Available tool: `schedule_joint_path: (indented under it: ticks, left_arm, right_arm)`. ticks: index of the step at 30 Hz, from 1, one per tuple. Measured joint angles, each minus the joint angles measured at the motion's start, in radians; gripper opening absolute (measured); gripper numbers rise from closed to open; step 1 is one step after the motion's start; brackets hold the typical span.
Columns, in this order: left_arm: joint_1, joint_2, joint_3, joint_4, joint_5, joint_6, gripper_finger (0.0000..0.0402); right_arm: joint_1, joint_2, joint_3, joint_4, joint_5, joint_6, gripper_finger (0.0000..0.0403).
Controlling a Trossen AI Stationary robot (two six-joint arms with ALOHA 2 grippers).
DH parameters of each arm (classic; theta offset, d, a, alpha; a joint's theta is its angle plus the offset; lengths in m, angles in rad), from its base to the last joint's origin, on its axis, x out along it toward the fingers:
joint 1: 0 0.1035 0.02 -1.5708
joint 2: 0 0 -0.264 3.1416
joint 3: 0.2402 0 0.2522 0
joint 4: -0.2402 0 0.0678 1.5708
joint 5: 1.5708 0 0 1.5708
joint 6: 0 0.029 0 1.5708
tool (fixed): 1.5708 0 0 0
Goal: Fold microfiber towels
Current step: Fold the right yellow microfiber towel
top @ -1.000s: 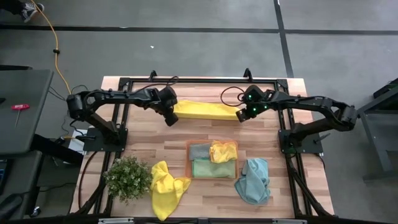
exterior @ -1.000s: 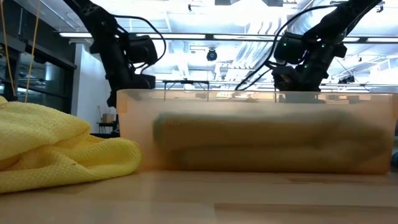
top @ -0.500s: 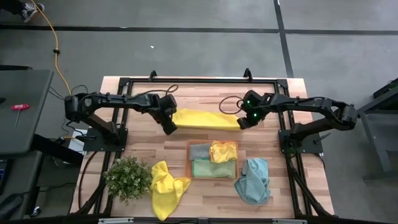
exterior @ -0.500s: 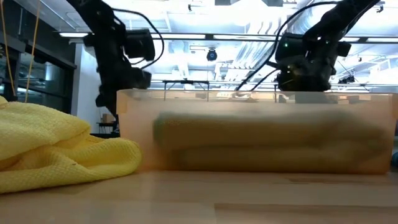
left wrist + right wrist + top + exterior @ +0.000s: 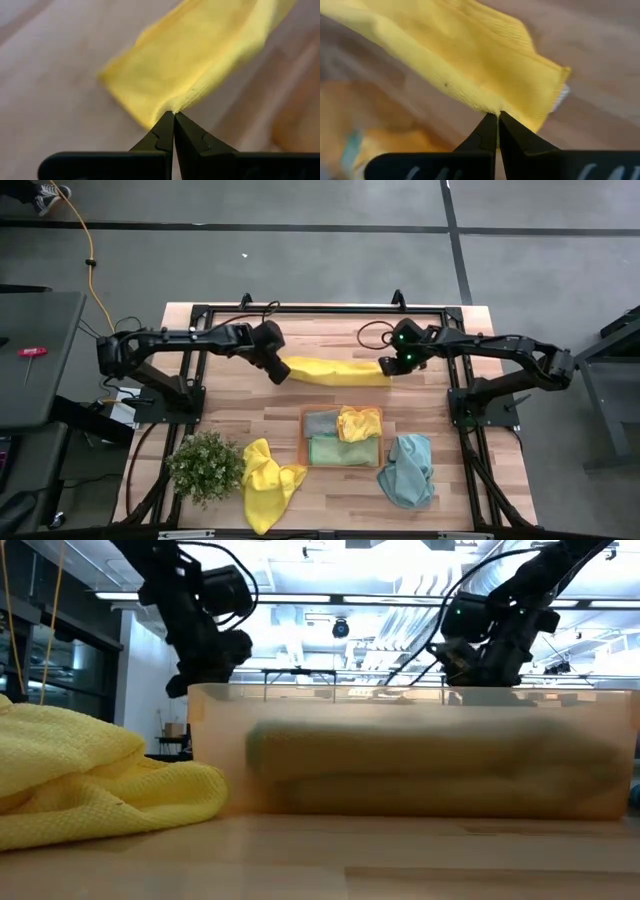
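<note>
Leafy potted plant (image 5: 206, 467) near table's (image 5: 240, 405) front-left, orange tray (image 5: 304, 438) mid-front, yellow cable (image 5: 90, 260) on floor

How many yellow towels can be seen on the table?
3: one stretched between the left tool and right tool, one in the orange tray, one crumpled beside the plant. Others may be hidden under the tray's pile.

An overhead camera looks straight down on the whole slatted wooden table (image 5: 230, 395), a table-height camera faces level across it, and both close wrist cameras share the stretched bright yellow fuzzy towel (image 5: 330, 370).
</note>
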Motion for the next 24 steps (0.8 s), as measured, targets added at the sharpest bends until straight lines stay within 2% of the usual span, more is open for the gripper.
schedule_joint_path:
  ticks: [5, 11, 15, 21, 24]
  left_arm:
    - [0.048, 0.045, -0.029, 0.018, -0.041, 0.015, 0.0]
    - [0.034, 0.117, -0.045, 0.051, -0.017, 0.003, 0.0]
    - [-0.026, 0.113, -0.046, 0.011, 0.073, -0.025, 0.0]
    - [-0.142, 0.013, -0.042, -0.089, 0.198, -0.139, 0.0]
    - [-0.166, -0.044, -0.012, -0.098, 0.219, -0.167, 0.0]
  right_arm:
    - [-0.013, 0.0, -0.003, -0.006, 0.112, 0.032, 0.0]
    - [0.004, 0.001, -0.029, -0.003, 0.119, 0.079, 0.0]
    - [0.053, 0.001, -0.029, -0.051, 0.073, 0.079, 0.0]
    - [0.128, -0.033, -0.029, -0.073, -0.107, 0.105, 0.0]
    - [0.131, -0.07, -0.014, -0.074, -0.164, 0.133, 0.0]
